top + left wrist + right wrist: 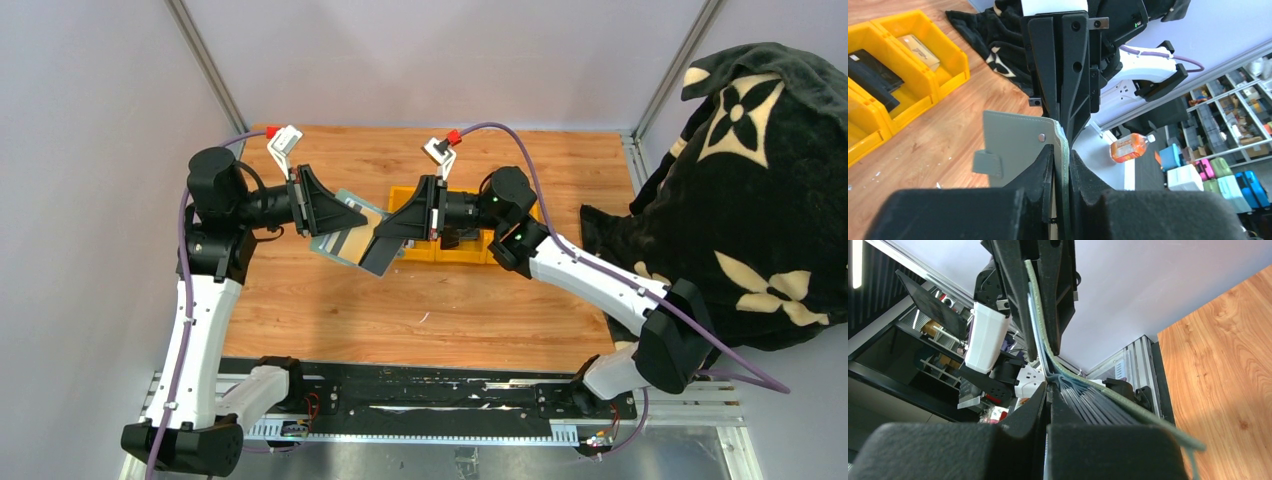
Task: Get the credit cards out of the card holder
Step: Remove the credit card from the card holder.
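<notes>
The sage-green card holder [358,207] hangs in the air between both arms, over the middle of the table. My left gripper [350,216] is shut on its cover; the green edge [1064,150] runs between the pads. The holder's snap flap [1013,140] faces left. My right gripper [378,250] meets it from the right, shut on a thin pale credit card edge [1034,325] that runs up into the holder. The accordion pockets [1093,405] fan out beside its right finger. A tan face with a dark stripe [338,245] shows on the holder's upper side.
A yellow three-compartment bin [462,252] stands behind the right gripper; a black card [873,75] and a tan card [920,47] lie in its compartments. A black and cream blanket [750,200] is heaped at the table's right edge.
</notes>
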Action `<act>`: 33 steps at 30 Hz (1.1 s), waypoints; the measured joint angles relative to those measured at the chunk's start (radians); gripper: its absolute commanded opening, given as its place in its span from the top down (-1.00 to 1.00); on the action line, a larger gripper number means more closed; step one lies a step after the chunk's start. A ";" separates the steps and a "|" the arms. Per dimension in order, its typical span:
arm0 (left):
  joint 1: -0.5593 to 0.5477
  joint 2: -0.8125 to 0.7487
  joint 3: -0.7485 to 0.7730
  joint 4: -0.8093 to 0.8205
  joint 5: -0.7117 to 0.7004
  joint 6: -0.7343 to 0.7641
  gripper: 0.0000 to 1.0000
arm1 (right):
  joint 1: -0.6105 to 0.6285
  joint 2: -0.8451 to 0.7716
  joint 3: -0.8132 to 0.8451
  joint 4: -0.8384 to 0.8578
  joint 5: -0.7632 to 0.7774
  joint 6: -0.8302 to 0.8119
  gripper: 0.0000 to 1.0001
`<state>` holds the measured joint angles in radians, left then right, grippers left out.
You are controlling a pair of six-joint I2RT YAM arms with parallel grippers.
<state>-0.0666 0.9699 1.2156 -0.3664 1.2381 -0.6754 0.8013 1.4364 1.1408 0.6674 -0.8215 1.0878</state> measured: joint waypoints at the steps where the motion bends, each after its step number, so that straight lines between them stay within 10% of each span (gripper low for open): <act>1: 0.003 0.002 0.000 0.000 0.001 -0.003 0.81 | -0.002 -0.007 -0.008 0.010 0.002 0.005 1.00; 10: 0.022 0.006 0.000 0.006 0.018 -0.017 0.86 | -0.022 -0.046 -0.067 0.029 0.019 0.016 0.94; 15: 0.025 0.007 0.000 0.006 0.011 -0.016 0.94 | -0.022 -0.046 -0.066 0.038 0.016 0.022 0.18; 33: 0.027 0.007 0.000 -0.002 -0.063 0.011 1.00 | 0.026 0.028 0.001 0.059 0.010 0.039 0.00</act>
<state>-0.0395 0.9771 1.2156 -0.3679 1.1755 -0.6647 0.8276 1.4643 1.1419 0.7261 -0.8112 1.1263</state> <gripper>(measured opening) 0.124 0.501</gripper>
